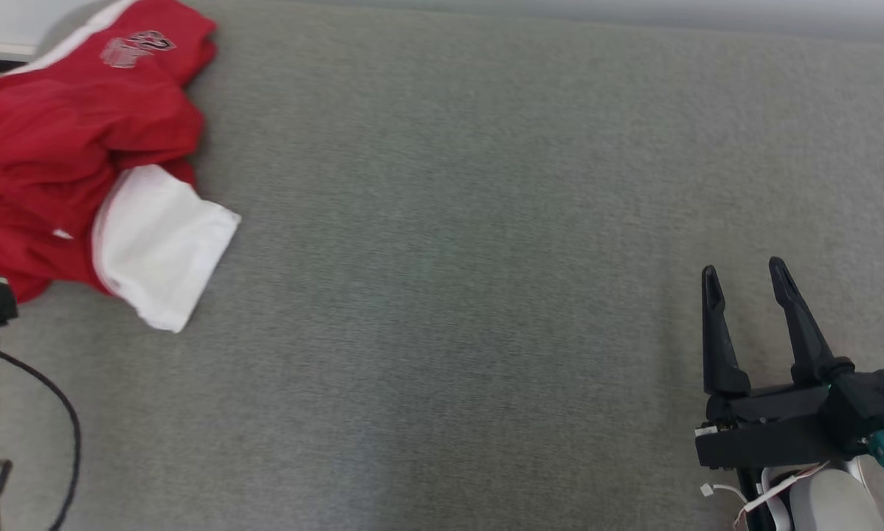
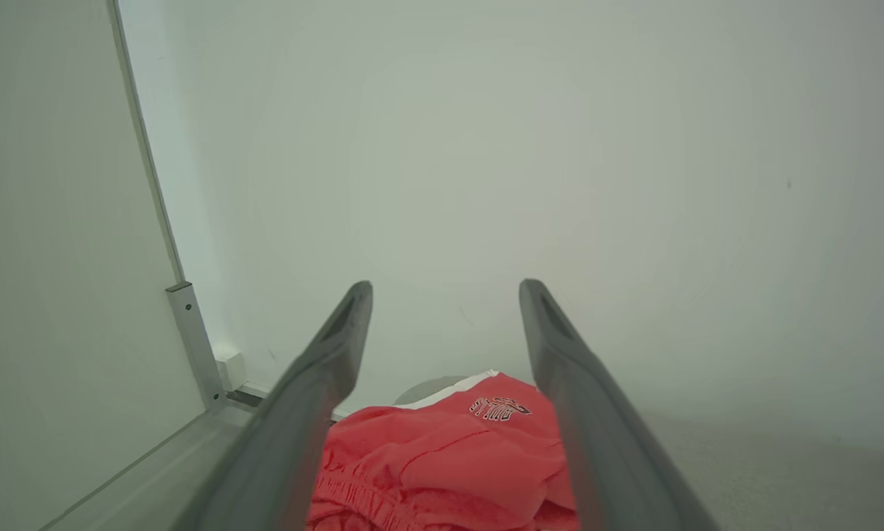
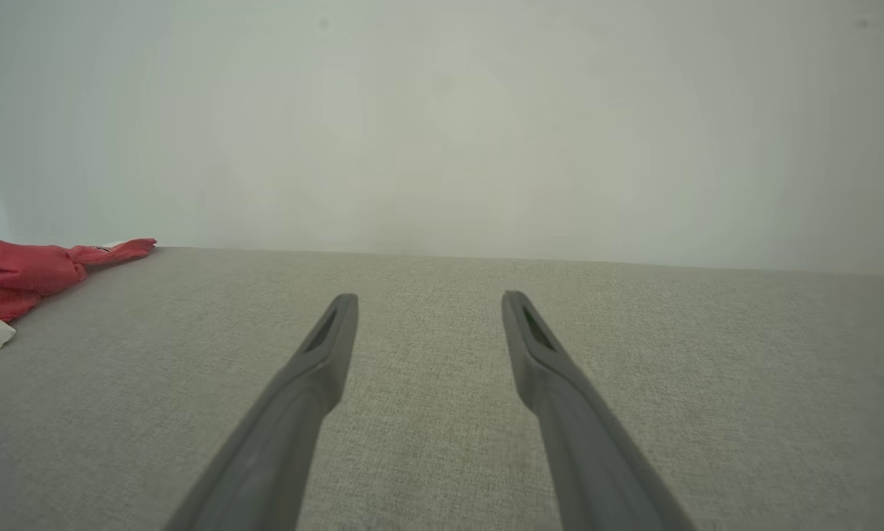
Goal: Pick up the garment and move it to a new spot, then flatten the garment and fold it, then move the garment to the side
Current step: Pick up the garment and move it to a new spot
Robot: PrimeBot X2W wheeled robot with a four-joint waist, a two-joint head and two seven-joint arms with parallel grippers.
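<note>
A crumpled red garment [image 1: 73,140] with white panels and a printed logo lies at the far left of the grey fabric surface [image 1: 471,221]. The left wrist view looks level at the pale wall, with the garment [image 2: 442,457] low in view beyond my left gripper's [image 2: 446,291] open fingers, which hover above it with nothing held. At the lower right, my right gripper [image 1: 744,273] stands open over bare fabric, far from the garment. Its own wrist view shows that gripper [image 3: 429,299] open and the garment [image 3: 36,269] at the far left edge.
A pale wall [image 2: 560,147] rises behind the surface. A metal frame post [image 2: 187,324] stands at the back left corner. A black cable [image 1: 58,413] and part of my left arm hang at the left edge.
</note>
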